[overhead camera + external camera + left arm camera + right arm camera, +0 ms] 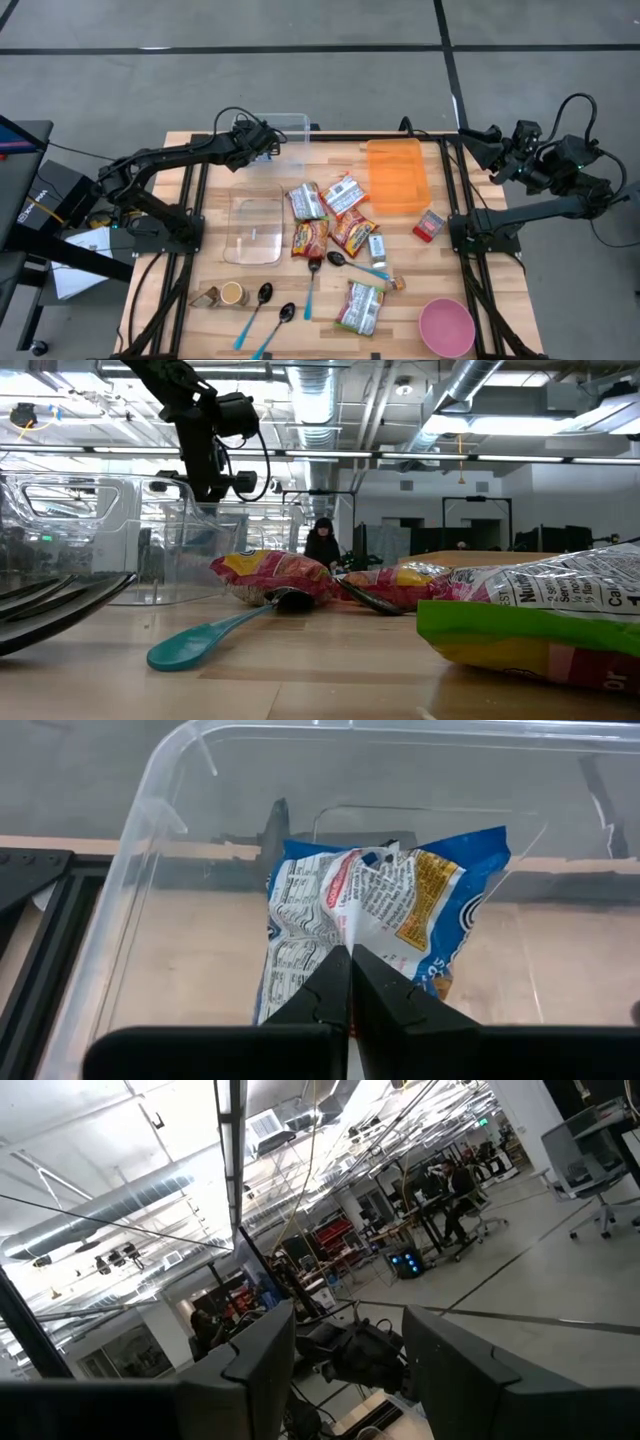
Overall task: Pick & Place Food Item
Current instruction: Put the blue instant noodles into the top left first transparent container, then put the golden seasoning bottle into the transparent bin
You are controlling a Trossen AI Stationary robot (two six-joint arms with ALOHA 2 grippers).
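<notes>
Blue snack packet (385, 915) apparently upright over clear bin (150, 870).

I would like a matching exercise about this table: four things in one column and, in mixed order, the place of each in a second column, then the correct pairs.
Things:
1. blue snack packet
2. pink bowl
3. orange container
4. clear lid

Places:
A. lying flat on the table just in front of the clear bin
B. near corner of the table, on the right arm's side
C. pinched in the left gripper, over the clear bin
D. far side of the table, toward the right arm

Pairs: 1-C, 2-B, 3-D, 4-A
</notes>
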